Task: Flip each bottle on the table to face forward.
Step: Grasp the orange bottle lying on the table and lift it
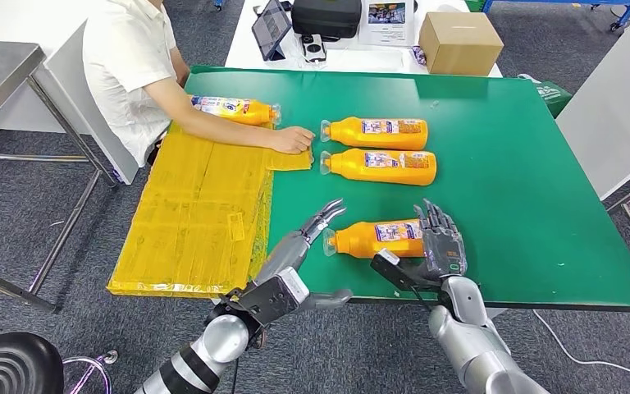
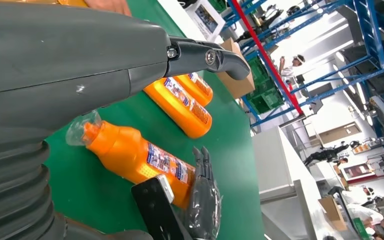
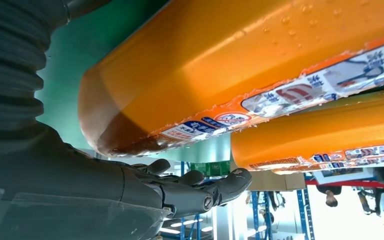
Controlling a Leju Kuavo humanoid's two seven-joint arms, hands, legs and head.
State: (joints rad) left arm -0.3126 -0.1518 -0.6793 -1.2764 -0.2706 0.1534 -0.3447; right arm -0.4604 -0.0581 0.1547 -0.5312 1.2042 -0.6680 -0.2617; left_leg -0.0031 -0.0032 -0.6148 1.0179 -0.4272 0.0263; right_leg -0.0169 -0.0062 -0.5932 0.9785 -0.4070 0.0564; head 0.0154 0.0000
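Nearest bottle: an orange plastic bottle with a clear cap and a blue-and-white label [image 1: 377,238] is seen lying on its side near the front edge of the green table top [image 1: 525,197], cap toward the robot's left, label turned upward.
Left hand: the left hand [image 1: 318,223] is held well above the table, away from the cap, fingers spread and slightly curled, with nothing gripped.
Right hand: the right hand [image 1: 441,240] is placed at the base end, fingers extended and close together against or just beside the bottle's bottom; no grasp is closed.
Other bottles: two like orange bottles [image 1: 377,133] [image 1: 381,167] are laid side by side further back, labels up; a fourth orange bottle [image 1: 234,109] lies by the person's forearm [image 1: 238,130] over a yellow taped sheet [image 1: 197,213].
Step in hand: the nearest bottle is judged to be approached by the right hand alone, for a grasp.
Doing it well: the grasp should be closed evenly so the round body is kept from skidding toward the table edge; the label should be checked as facing up before the fingers are let go.
Risk: a one-sided push is likely to swing the bottle off line.
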